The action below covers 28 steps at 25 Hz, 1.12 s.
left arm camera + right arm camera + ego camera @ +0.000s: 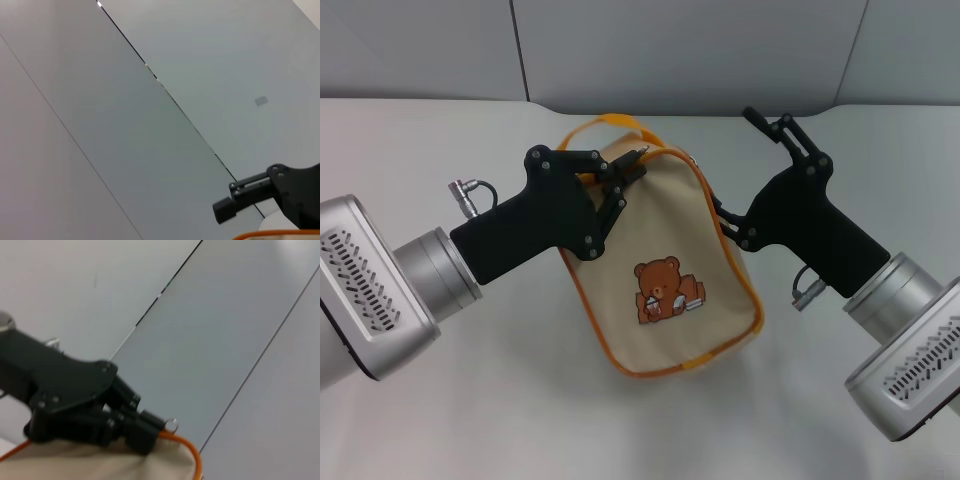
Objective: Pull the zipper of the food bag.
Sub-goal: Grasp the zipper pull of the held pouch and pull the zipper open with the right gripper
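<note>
The food bag, beige with a brown bear picture, lies in the middle of the white table in the head view. Its orange zipper runs around the panel edge. My left gripper is at the bag's far left corner, shut on the small silver pull tab; the right wrist view shows the tab's ring poking out past the closed fingertips. My right gripper is open at the bag's right side, with its lower finger against the bag's edge and its upper finger raised off it.
The orange loop handle lies at the bag's far end, just behind my left gripper. A grey panelled wall stands behind the table. Both arms reach in from the near corners.
</note>
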Available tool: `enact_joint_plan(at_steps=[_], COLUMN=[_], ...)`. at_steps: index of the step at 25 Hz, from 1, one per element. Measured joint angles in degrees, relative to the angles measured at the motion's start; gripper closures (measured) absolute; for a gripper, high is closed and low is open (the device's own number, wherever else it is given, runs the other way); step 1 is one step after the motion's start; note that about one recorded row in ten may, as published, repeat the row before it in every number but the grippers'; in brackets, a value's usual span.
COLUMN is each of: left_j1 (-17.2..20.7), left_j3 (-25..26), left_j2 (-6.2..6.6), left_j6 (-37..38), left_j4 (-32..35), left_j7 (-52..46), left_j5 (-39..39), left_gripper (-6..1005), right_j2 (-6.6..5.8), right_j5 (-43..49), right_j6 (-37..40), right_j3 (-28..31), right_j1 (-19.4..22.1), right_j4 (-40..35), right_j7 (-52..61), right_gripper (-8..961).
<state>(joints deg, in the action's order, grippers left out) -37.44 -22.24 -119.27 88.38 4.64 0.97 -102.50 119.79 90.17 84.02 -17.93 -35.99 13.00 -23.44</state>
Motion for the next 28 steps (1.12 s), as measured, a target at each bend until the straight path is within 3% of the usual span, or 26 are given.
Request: enact_joint_plan(at_steps=[13,25,28], left_j1=[-0.05,-0.09,-0.1], left_j3=[-0.18,-0.27,-0.27], left_j2=[0.0,0.0,0.0], left_j6=[-0.02,0.06,0.09], left_j4=[-0.08,-0.14,-0.16], left_j7=[-0.23,-0.37,-0.42], left_j5=[-0.15,-0.15,-0.14], left_gripper=[942,945,946], right_j2=[0.0,0.05,0.09], right_j5=[1.18,4.05,4.05], right_j6=[-0.34,-1.67,-1.26], right_j3=[0.79,0.95,1.11], right_j1=[0.04,0.27,1.62], right_j4=[1.16,0.94,1.27], right_j7=[-0.52,-1.58,-3.42], right_gripper=[268,758,831])
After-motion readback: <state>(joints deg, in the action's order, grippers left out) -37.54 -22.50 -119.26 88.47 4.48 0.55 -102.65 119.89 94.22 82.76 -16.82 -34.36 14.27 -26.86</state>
